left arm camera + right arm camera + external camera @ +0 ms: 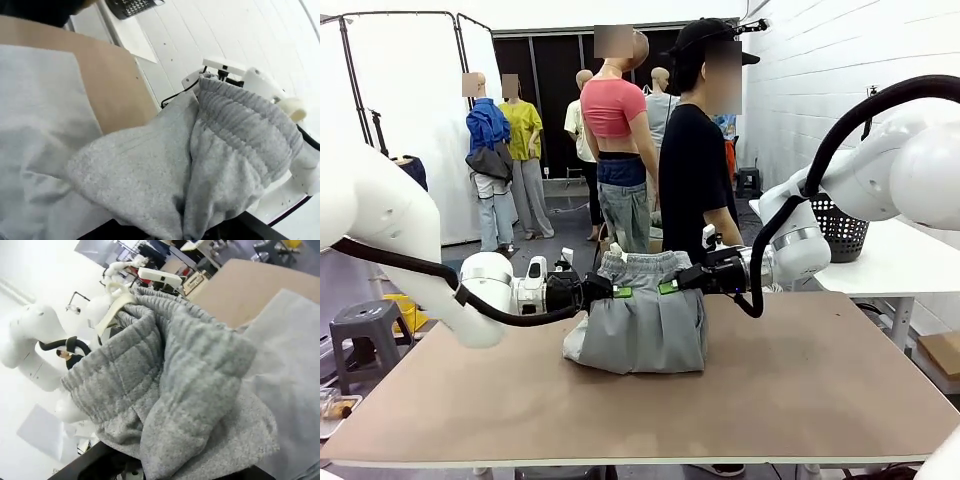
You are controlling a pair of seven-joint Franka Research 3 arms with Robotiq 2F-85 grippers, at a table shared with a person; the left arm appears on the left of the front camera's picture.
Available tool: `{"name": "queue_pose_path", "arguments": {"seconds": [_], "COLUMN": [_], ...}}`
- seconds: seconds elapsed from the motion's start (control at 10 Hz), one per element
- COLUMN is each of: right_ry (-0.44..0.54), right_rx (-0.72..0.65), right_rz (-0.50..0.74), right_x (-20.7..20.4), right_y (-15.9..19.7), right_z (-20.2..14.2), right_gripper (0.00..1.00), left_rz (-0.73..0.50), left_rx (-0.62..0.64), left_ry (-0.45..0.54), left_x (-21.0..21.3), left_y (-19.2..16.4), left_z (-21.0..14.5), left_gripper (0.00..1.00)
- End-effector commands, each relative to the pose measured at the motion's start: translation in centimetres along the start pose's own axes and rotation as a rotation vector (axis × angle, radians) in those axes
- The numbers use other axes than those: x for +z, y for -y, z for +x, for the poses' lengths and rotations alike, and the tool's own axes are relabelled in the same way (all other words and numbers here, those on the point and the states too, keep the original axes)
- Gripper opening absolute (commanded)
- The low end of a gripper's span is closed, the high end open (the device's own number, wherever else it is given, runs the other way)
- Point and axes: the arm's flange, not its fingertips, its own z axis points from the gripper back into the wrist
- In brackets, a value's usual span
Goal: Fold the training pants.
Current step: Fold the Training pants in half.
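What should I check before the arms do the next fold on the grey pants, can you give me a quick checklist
1. Left gripper shut on the pants at the waistband: ok.
2. Right gripper shut on the waistband's other side: ok.
3. Both grips level with each other, waistband raised between them in the front view: ok.
4. Lower part of the pants resting on the table: ok.
5. Bare table on the near side of the pants to lay them down: ok.
6. Person standing close behind the pants at the far edge; hands hidden behind the cloth and arms: cannot tell.
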Motion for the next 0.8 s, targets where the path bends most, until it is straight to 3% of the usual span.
{"name": "queue_pose_path", "arguments": {"seconds": [0.0, 0.2, 0.3, 0.4, 0.7], "right_ry": [0.016, -0.028, 0.011, 0.011, 0.002], "right_rx": [-0.091, -0.059, -0.064, -0.064, -0.059], "right_rz": [-0.092, -0.164, -0.04, -0.04, -0.038], "right_x": [4.0, 3.7, -0.2, -0.2, -1.5], "right_y": [3.4, 4.6, 3.0, 3.0, 3.1], "right_z": [0.9, 1.5, 0.7, 0.7, 1.3], "right_gripper": [0.0, 0.0, 0.0, 0.0, 0.0], "left_rz": [0.094, 0.142, 0.141, 0.06, 0.073], "left_rx": [0.042, -0.003, -0.052, 0.02, 0.002], "left_ry": [0.114, 0.132, 0.132, 0.03, 0.025], "left_x": [3.9, 4.9, 4.7, 0.1, 0.1], "left_y": [-2.5, -2.7, -1.5, -2.4, -2.3], "left_z": [2.8, 3.3, 2.5, 1.7, 1.6], "left_gripper": [0.0, 0.0, 0.0, 0.0, 0.0]}}
